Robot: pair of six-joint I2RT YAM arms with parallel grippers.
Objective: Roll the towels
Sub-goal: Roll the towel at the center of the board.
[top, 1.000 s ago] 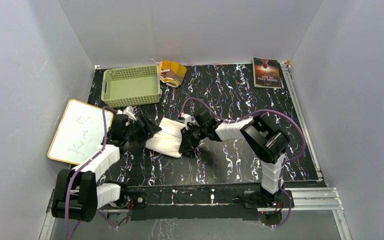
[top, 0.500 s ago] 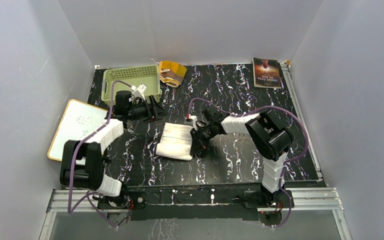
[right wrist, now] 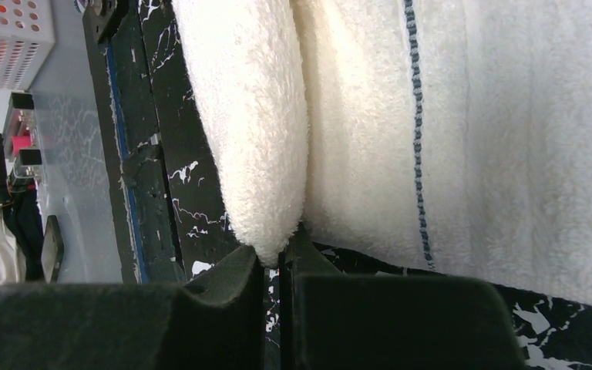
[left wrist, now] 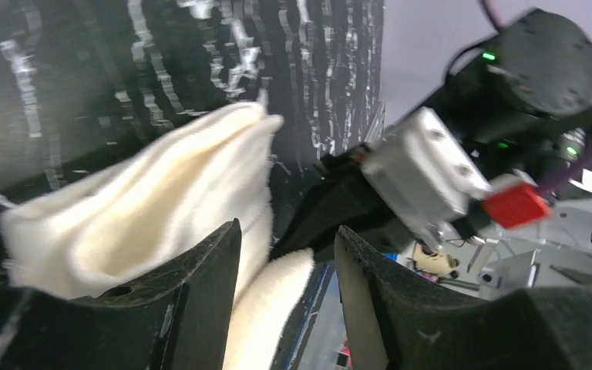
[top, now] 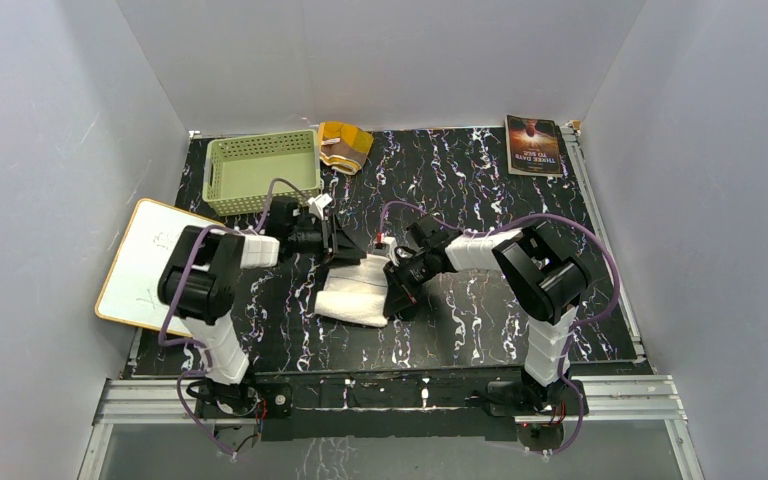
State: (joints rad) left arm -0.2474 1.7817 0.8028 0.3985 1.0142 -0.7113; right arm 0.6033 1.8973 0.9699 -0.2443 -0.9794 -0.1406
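The white towel (top: 352, 296) lies partly rolled in thick folds at the middle of the black mat. My left gripper (top: 348, 252) is at its far edge; in the left wrist view (left wrist: 287, 250) the jaws stand apart with a loose towel fold (left wrist: 139, 208) against the left finger (left wrist: 200, 308). My right gripper (top: 398, 290) is at the towel's right side. In the right wrist view it (right wrist: 280, 258) is shut, pinching the tip of a towel fold (right wrist: 262, 154). The brown and orange towel (top: 345, 142) sits bunched at the back of the mat.
A green basket (top: 263, 172) stands at the back left, just behind my left arm. A white board (top: 155, 262) leans off the mat's left edge. A dark book (top: 534, 145) lies at the back right. Grey walls close in three sides.
My left arm swung from the towel's left side up by the basket and then down to the towel's far edge, its jaws narrowing. The towel shifted slightly nearer; my right gripper kept its pinch.
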